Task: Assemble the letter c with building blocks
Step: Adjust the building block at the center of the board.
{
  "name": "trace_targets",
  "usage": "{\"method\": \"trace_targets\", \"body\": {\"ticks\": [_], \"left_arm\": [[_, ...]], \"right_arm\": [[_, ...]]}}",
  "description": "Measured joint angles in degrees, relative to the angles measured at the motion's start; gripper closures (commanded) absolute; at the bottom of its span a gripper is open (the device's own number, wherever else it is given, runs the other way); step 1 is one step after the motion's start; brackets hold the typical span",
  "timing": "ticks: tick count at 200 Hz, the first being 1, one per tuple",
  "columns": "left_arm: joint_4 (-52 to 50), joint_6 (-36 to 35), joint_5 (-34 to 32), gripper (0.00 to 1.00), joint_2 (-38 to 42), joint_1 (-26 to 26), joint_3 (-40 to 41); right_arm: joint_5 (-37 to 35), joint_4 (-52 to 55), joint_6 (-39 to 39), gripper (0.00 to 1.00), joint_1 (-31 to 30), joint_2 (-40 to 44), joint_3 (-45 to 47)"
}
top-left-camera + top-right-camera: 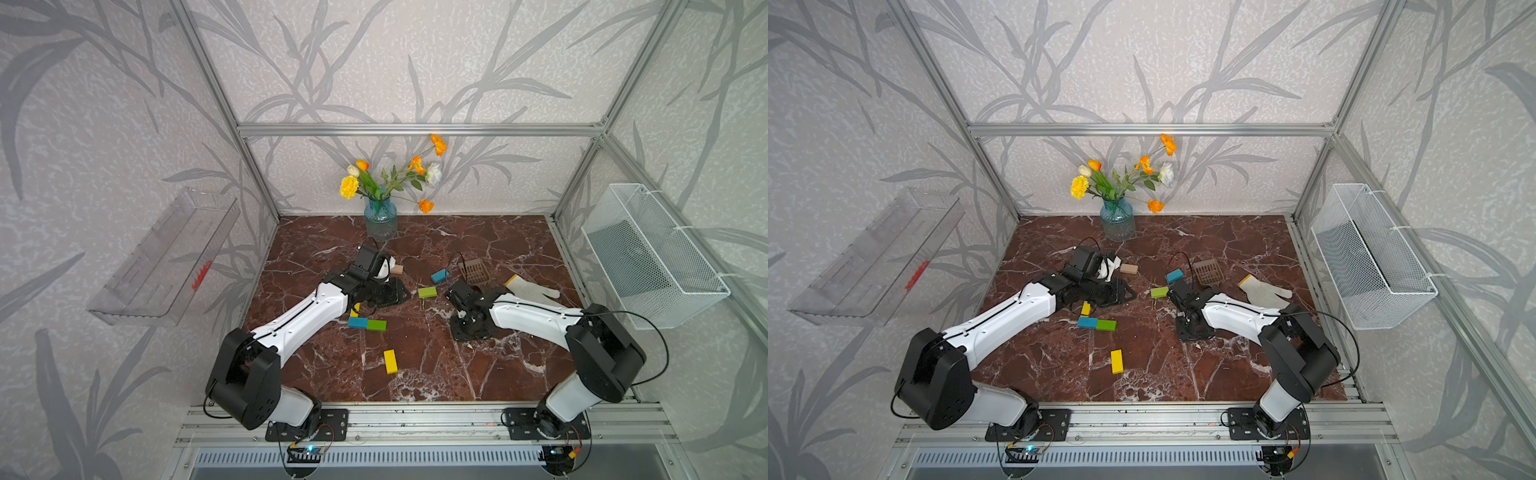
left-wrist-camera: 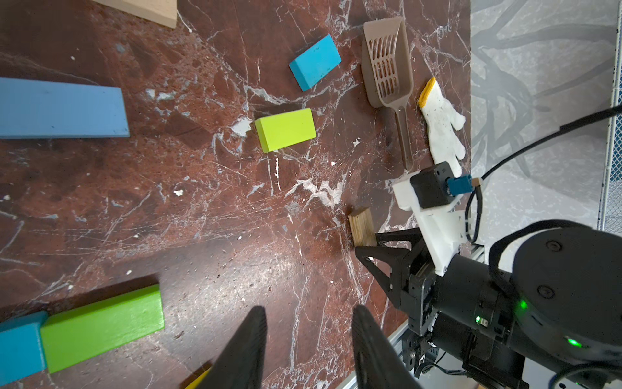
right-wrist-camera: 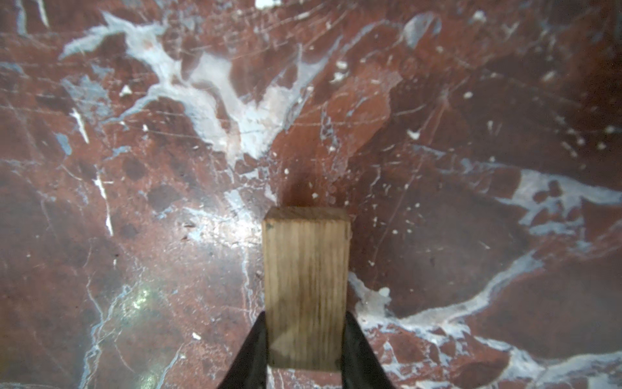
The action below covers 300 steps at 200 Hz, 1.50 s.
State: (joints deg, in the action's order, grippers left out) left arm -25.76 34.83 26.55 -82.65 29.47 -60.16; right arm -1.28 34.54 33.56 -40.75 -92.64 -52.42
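Observation:
Building blocks lie scattered on the marble table (image 1: 498, 374). A teal block (image 1: 358, 322) and a green block (image 1: 376, 325) lie end to end, with a yellow block (image 1: 390, 361) nearer the front. A lime block (image 1: 427, 292), a teal block (image 1: 439, 276) and a tan block (image 1: 397, 269) lie mid-table. My left gripper (image 2: 308, 313) is open and empty, raised over the table beside the teal and green pair (image 2: 101, 328). My right gripper (image 3: 304, 320) is shut on a brown wooden block (image 3: 305, 276), held flat just above the table right of centre (image 2: 363, 226).
A brown slotted scoop (image 1: 473, 271) and a white glove (image 1: 532, 289) lie behind the right arm. A glass vase of flowers (image 1: 380, 220) stands at the back. A wire basket (image 1: 652, 257) hangs on the right wall and a clear tray (image 1: 162, 257) on the left.

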Motion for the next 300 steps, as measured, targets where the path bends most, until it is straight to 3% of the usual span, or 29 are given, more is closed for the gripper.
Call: {"method": "trace_targets", "body": {"ticks": [42, 69, 94, 158, 234, 263, 300], "left_arm": [[0.5, 0.8, -0.5, 0.57, 0.0, 0.2, 0.0], [0.5, 0.8, -1.0, 0.57, 0.0, 0.2, 0.0], [0.4, 0.8, -1.3, 0.57, 0.0, 0.2, 0.0], [-9.5, 3.7, -8.7, 0.61, 0.3, 1.4, -1.4], [-23.8, 16.2, -20.3, 0.44, 0.3, 11.6, -1.7], [-24.5, 21.0, -22.6, 0.34, 0.3, 13.6, -0.9], [-23.4, 25.8, -23.3, 0.33, -0.7, 15.0, 3.0]], "right_arm": [[0.0, -0.1, 1.4, 0.66, -0.8, 0.0, 0.0], [0.0, -0.4, 1.9, 0.46, -0.9, 0.0, 0.0], [0.0, -0.3, 3.0, 0.38, -0.9, 0.0, 0.0], [1.9, 3.2, 3.1, 0.41, 0.0, 4.0, -2.2], [7.4, 5.8, 1.5, 0.39, 7.8, 12.3, -1.0], [9.3, 6.0, 0.4, 0.39, 9.9, 13.9, 0.8], [11.5, 6.0, -0.8, 0.39, 12.0, 14.2, 3.2]]}}
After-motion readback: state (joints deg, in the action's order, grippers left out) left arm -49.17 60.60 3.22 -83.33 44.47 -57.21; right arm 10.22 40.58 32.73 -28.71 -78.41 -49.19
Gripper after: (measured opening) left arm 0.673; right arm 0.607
